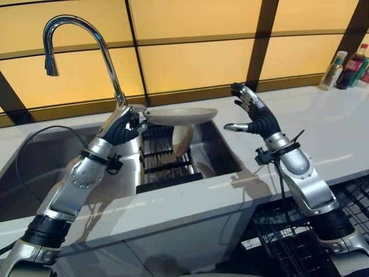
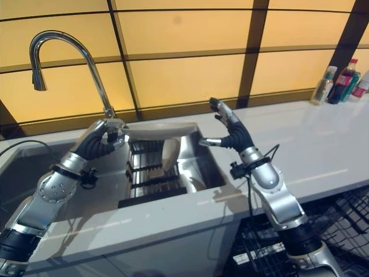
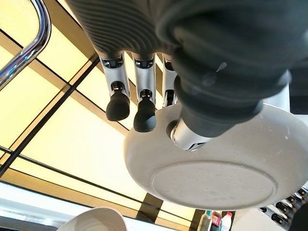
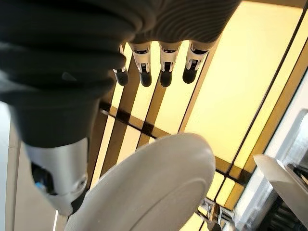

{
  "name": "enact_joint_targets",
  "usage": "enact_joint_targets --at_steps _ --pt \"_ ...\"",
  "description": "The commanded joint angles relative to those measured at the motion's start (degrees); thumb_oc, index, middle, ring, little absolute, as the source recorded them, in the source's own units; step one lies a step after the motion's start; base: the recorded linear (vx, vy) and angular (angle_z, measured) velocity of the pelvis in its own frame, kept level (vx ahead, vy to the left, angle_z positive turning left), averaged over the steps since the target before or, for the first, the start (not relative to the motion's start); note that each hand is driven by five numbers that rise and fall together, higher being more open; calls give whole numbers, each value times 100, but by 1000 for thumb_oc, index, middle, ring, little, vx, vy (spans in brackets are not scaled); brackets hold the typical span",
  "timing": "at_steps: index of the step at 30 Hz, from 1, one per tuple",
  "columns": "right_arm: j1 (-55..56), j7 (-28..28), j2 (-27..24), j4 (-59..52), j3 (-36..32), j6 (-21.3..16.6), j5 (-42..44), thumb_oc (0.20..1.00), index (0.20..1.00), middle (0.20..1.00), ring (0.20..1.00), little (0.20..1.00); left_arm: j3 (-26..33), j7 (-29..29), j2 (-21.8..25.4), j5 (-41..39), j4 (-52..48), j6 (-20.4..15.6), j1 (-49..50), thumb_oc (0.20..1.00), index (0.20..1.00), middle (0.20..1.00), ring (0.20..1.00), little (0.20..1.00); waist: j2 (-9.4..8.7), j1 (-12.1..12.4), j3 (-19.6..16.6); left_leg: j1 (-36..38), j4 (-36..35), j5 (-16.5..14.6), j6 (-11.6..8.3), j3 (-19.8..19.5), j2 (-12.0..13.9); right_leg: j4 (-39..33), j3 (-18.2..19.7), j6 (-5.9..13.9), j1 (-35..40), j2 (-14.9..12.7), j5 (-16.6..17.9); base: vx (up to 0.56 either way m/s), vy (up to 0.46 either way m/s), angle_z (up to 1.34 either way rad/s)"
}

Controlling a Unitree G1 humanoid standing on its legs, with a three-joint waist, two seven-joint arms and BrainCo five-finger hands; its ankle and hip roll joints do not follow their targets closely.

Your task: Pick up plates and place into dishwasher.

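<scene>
A pale grey plate [image 1: 181,115] hangs level above the sink. My left hand [image 1: 122,128] is shut on its left rim, and in the left wrist view the thumb and fingers [image 3: 144,115] pinch the plate's edge, its underside [image 3: 216,178] facing the camera. My right hand [image 1: 253,112] is open just off the plate's right edge, fingers straight and apart from it. The right wrist view has the same plate [image 4: 154,187] below the straight fingers [image 4: 166,72]. A second pale plate [image 1: 181,141] stands on edge in the black rack [image 1: 167,170] inside the sink.
A tall chrome faucet [image 1: 86,34] arches over the sink behind my left hand. Below the counter at the lower right is a black wire dishwasher basket [image 1: 288,242]. Several bottles [image 1: 346,66] stand at the far right of the white counter [image 1: 334,133].
</scene>
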Motion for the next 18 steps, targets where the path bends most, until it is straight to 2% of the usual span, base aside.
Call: enact_joint_targets --at_steps 1,4,10,18 --pt "-553 145 -256 -343 92 -124 -11 1000 1000 1000 1000 1000 -140 -30 76 -515 -108 -11 -777 200 200 200 200 200 11 19 -299 208 39 -793 95 -156 -96 22 -50 72 -470 82 23 0 0 0" --pt "-664 302 -109 -381 279 -88 -113 1000 1000 1000 1000 1000 -260 -240 -91 -607 -134 -13 -836 200 200 200 200 200 6 35 -291 207 49 -801 107 -175 -112 22 -51 71 -469 75 28 0 0 0" --pt "-921 548 169 -337 851 63 -397 1000 1000 1000 1000 1000 -630 -390 -449 -769 -119 259 -1056 200 200 200 200 200 0 49 -302 214 47 -789 118 -176 -124 22 -44 76 -453 61 30 0 0 0" --pt "-946 515 372 -377 1093 44 -519 1000 1000 1000 1000 1000 -809 -536 -824 -1145 -100 414 -980 200 200 200 200 200 -30 77 -273 199 63 -790 142 -187 -133 22 -53 82 -460 42 40 0 0 0"
